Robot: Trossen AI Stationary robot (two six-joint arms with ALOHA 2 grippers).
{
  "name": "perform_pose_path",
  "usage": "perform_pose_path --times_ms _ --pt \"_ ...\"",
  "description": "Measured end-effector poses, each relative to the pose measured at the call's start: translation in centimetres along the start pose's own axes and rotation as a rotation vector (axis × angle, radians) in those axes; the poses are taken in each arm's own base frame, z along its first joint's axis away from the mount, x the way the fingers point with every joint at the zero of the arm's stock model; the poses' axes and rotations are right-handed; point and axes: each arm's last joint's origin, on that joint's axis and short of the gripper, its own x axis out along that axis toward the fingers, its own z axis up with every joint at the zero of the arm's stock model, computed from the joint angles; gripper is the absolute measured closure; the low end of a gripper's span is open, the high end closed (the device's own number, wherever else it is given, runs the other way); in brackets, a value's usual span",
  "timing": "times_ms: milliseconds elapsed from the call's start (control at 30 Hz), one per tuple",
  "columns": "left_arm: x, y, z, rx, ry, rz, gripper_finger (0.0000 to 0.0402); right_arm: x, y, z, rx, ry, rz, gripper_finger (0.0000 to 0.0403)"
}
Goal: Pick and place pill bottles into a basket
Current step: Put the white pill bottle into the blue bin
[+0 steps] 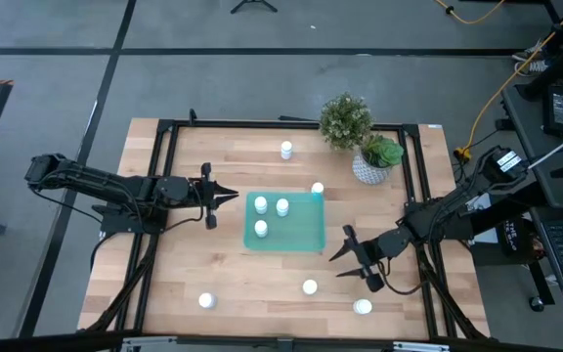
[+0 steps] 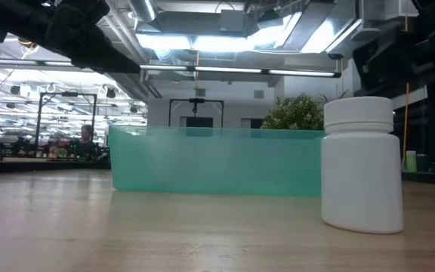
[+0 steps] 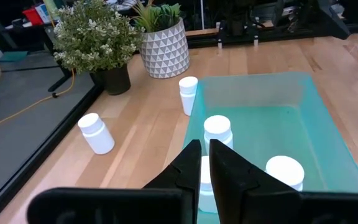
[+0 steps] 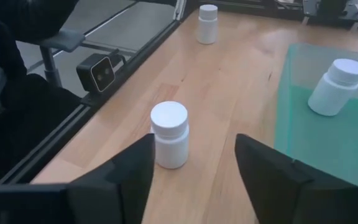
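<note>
The teal basket (image 1: 301, 235) lies at the table's middle with three white pill bottles (image 1: 260, 204) standing in its left half. More bottles stand on the wood: one by the basket's far right corner (image 1: 318, 189), one farther back (image 1: 286, 150), and three near the front edge (image 1: 310, 287). My left gripper (image 1: 231, 196) is shut and empty just left of the basket, seen in its wrist view (image 3: 205, 155). My right gripper (image 1: 343, 254) is open off the basket's near right corner. A front bottle (image 4: 169, 135) stands ahead of its spread fingers (image 4: 194, 168), apart from them.
A leafy plant in a dark pot (image 1: 345, 121) and a white patterned plant pot (image 1: 369, 168) stand at the far right. A black frame rail (image 1: 423, 186) runs along the table's sides. One front bottle looms close in the low view (image 2: 361, 162).
</note>
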Motion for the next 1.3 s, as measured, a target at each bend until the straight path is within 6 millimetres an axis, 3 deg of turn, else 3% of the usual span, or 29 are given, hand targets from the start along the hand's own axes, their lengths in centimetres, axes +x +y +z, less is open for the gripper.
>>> perform_pose_path --times_ms 167,467,933,1300 --pt "0.0 0.0 0.0 0.0 0.0 0.0 0.0379 0.0 0.0 0.0 0.043 0.0 0.0 0.0155" --pt "0.0 0.0 0.0 -0.031 0.0 0.0 0.0375 0.5 0.1 0.2 0.014 -0.051 0.006 0.0156" --pt "0.0 0.0 0.0 -0.053 0.0 0.0 0.0376 6.3 1.1 0.0 -0.061 0.084 -0.004 0.0155" --pt "0.0 0.0 0.0 -0.053 0.0 0.0 0.0378 8.9 1.7 1.6 -0.036 0.245 -0.022 0.0155"
